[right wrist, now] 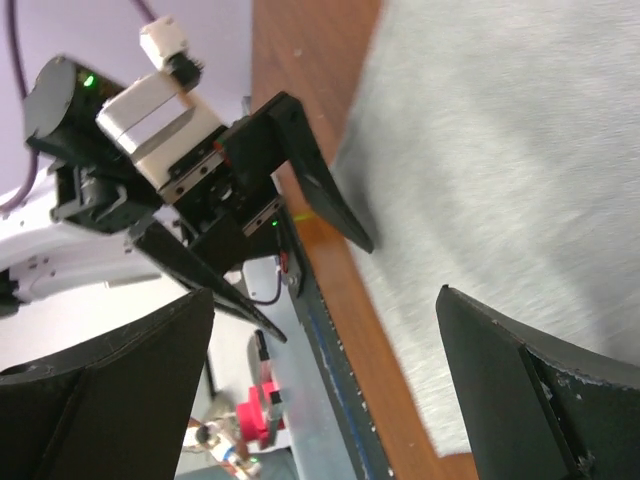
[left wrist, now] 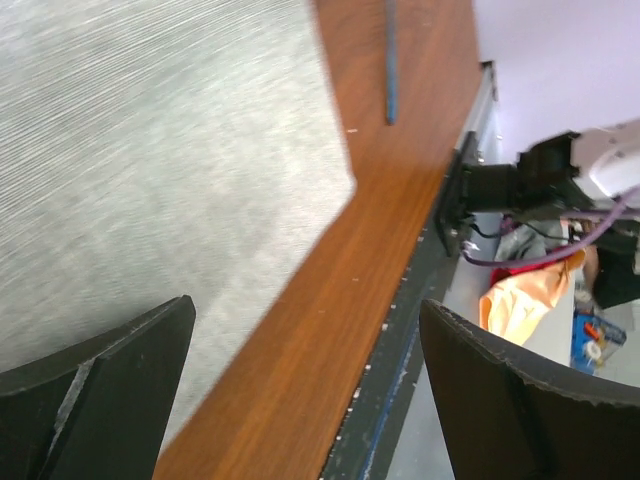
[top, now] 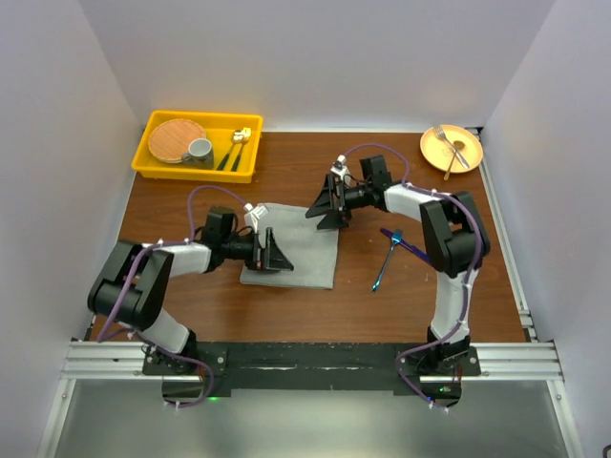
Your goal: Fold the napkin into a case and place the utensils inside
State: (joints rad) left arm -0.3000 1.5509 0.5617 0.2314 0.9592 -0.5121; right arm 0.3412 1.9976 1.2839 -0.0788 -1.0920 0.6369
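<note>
My left pincer [top: 280,253] hangs spread wide over the left part of the napkin [top: 307,256] with nothing between its fingers. My right pincer [top: 327,212] is just as wide and just as empty, at the cloth's far right corner. From my left wrist, one finger sits over the grey cloth [left wrist: 150,150] and the other reaches out past the table's near edge. From my right wrist I look down across the cloth [right wrist: 500,150] at my other pincer [right wrist: 290,215] opposite.

The napkin lies flat and open on the wooden table [top: 286,305], with no fold in it yet. I judge I am at the very start, lining up for the first fold. Next I need to lower onto one edge, pinch two corners of that edge and carry them over about a third of the width, keeping the crease straight. The thin cloth may slip or bunch if I take too little of it.

The blue-handled fork [top: 385,269] and blue-handled knife [top: 401,239] wait on the bare wood to the right of the napkin, near my right arm and apart from both pincers.
</note>
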